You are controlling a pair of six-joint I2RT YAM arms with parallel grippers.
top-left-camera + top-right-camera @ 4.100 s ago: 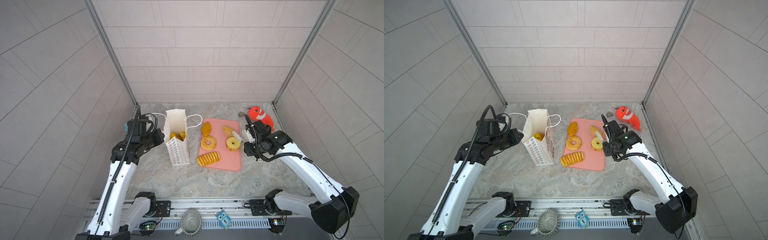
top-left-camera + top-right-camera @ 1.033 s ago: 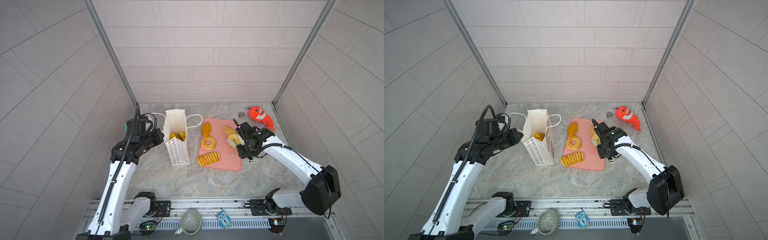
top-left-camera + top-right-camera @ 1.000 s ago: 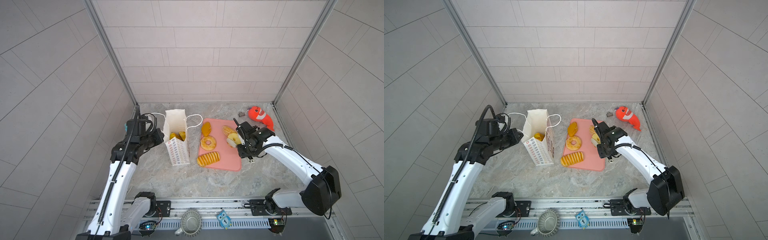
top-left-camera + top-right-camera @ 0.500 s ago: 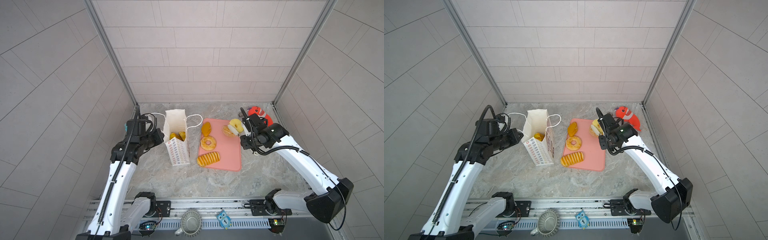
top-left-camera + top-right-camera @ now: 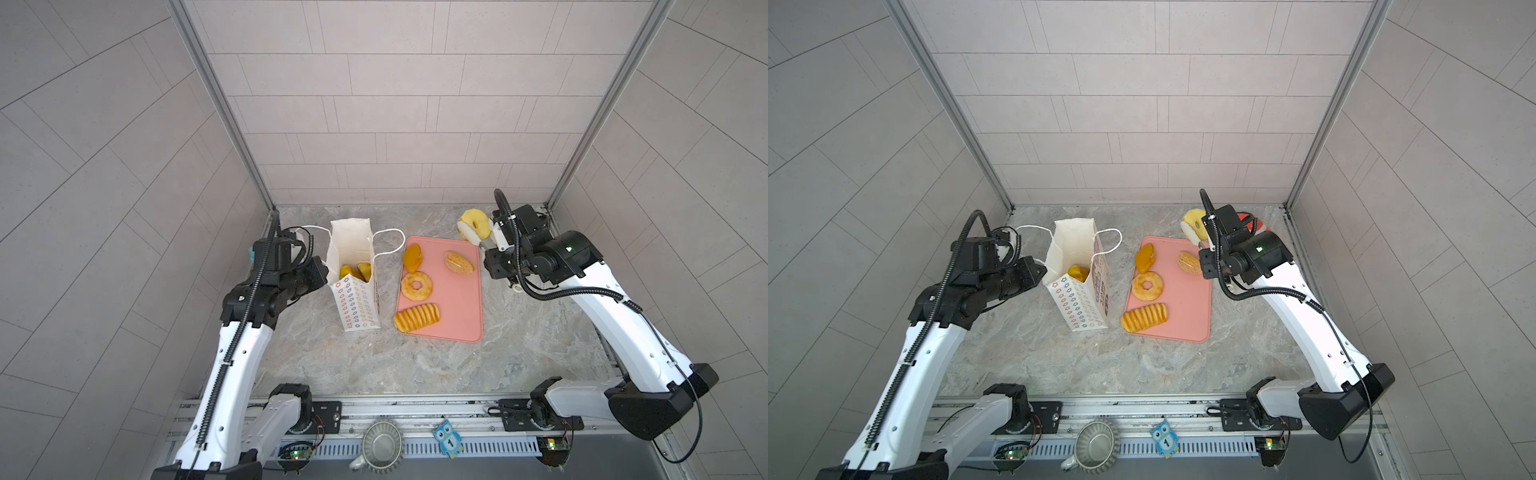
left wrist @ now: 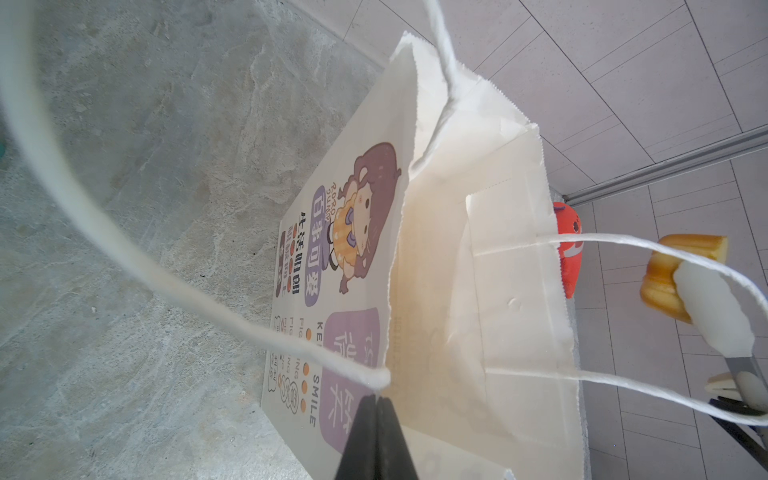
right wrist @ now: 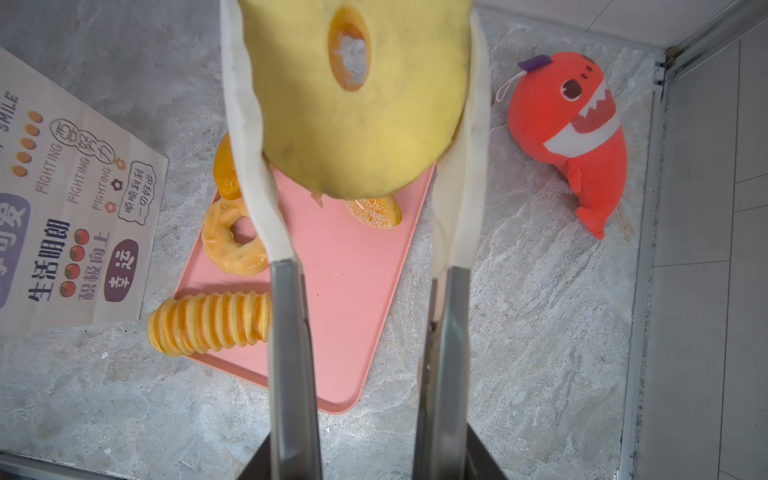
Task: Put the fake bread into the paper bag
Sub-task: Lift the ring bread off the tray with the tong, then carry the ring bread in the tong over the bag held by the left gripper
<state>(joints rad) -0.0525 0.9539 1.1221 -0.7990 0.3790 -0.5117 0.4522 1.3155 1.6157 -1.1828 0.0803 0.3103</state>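
The right gripper (image 5: 477,229) is clamping a pale-yellow ring doughnut (image 7: 361,124), matte with an orange-rimmed hole, and holding it aloft near the far corner of the pink tray (image 5: 453,303). The left gripper (image 6: 376,409) is pinching the rim of the white, cartoon-printed paper bag (image 6: 436,291), golden pastries (image 5: 355,270) lying inside.

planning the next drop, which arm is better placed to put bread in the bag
Right. The right gripper holds a yellow ring doughnut in the air, ready to carry over. The left gripper is shut on the rim of the paper bag, busy holding it.
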